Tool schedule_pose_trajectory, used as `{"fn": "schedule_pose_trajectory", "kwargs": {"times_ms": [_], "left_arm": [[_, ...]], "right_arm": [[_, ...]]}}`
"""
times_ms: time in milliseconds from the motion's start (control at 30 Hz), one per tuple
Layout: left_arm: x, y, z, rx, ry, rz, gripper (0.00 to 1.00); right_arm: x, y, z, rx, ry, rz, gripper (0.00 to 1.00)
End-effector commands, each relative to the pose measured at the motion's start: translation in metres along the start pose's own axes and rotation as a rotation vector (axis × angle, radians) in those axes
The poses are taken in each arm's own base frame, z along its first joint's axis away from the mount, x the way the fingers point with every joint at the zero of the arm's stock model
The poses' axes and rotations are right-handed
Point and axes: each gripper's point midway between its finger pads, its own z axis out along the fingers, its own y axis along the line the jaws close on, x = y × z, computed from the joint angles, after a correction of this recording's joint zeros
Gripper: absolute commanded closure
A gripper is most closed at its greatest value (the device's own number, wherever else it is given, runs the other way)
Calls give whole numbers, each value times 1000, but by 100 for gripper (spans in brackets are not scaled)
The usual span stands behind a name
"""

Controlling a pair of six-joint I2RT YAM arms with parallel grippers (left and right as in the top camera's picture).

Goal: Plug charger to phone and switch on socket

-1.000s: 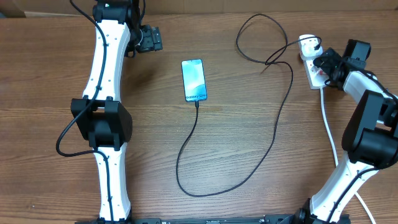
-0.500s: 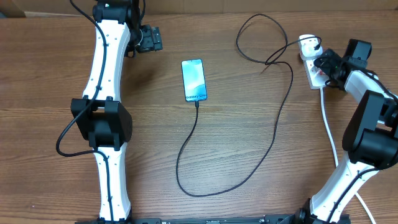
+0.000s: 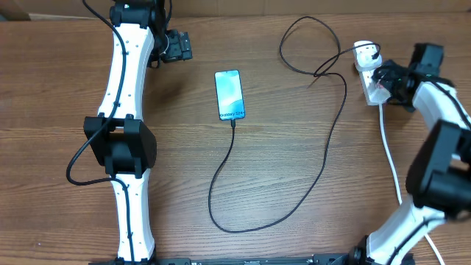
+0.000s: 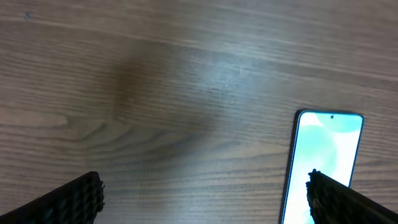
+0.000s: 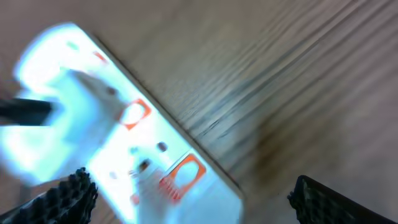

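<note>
Left pincer (image 3: 176, 46): jaws apart, nothing between them. It hangs above the wooden surface (image 3: 66, 88), near the far edge and to the left of the phone (image 3: 229, 95). In the left wrist view the two fingertips frame bare wood, and the phone's lit screen (image 4: 323, 162) lies just beside the right-hand tip.

Phone: flat, face up, centre of the surface. The charger (image 3: 210, 202) meets its near edge. From there the charger runs in a long loose loop toward the near side, then back up to the far end of the socket (image 3: 362, 62).

Right pincer (image 3: 384, 77): jaws apart, positioned over the socket at the far right. The right wrist view is blurred. It shows the socket (image 5: 124, 137), with red-marked switches, lying diagonally between the fingertips. Contact cannot be determined.

The socket's white cord (image 3: 390, 154) trails toward the near edge.
</note>
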Motion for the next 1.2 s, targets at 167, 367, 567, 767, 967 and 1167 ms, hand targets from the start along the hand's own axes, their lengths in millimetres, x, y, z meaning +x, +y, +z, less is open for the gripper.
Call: {"fn": "schedule_pose_trajectory", "kwargs": {"times_ms": [167,367,567,767,967,1167], "left_arm": [[25,-20,-8,119,104,64,0],[21,-37,-46,224,49,134,0],[23,-39,-112,230,-58,157,0],[43,-42,-161,178,-113,203,0],[65,-54,-214,201,-193,252,0],[98,-31,-274,175,-267,249,1]], "right_arm": [[-50,16,-151,-74,-213,9,0],[-38,20,-235,-154,-261,2,0],[-20,12,-296,-189,-315,0,0],[-1,3,-322,-194,-325,-1,0],[15,-5,-311,-178,-292,-1,0],[28,-4,-286,-195,-248,-5,0]]}}
